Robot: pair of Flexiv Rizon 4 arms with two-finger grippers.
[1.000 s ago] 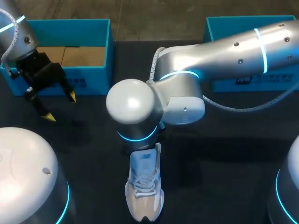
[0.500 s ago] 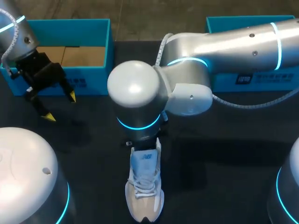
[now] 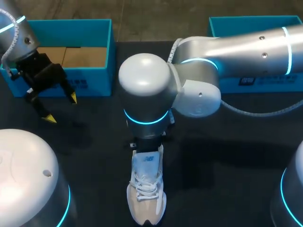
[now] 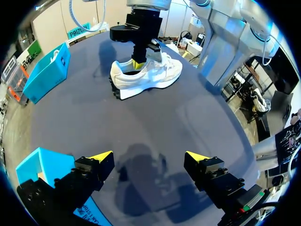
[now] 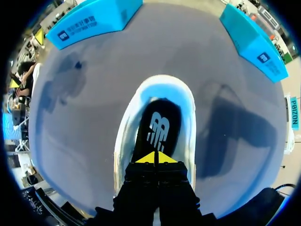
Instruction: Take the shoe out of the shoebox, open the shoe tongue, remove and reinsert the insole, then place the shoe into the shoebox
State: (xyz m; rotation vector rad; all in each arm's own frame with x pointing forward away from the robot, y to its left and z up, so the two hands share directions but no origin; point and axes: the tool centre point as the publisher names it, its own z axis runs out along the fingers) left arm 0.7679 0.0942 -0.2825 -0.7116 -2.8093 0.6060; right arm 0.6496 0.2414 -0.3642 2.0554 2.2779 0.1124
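A white sneaker (image 3: 147,191) lies on the dark table, toe toward the front edge. My right arm (image 3: 144,94) reaches in from the right, and its wrist hangs over the shoe's heel and hides the gripper from the head view. In the right wrist view my right gripper (image 5: 154,158) is shut, its yellow tips pressed together just over the black insole (image 5: 159,123) inside the shoe (image 5: 124,136) opening. My left gripper (image 3: 60,108) is open and empty in front of the left blue shoebox (image 3: 97,82). From the left wrist, the left gripper (image 4: 149,157) faces the sneaker (image 4: 150,77) far ahead.
The left shoebox has a brown cardboard floor (image 3: 80,56). A second blue box (image 3: 255,80) sits at the back right, partly behind my right arm. Both boxes (image 5: 94,21) (image 5: 256,42) lie well beyond the shoe in the right wrist view.
My right arm's wrist and elbow have shifted to the right and slightly up, staying over the shoe's heel. The shoe and the left arm have not moved.
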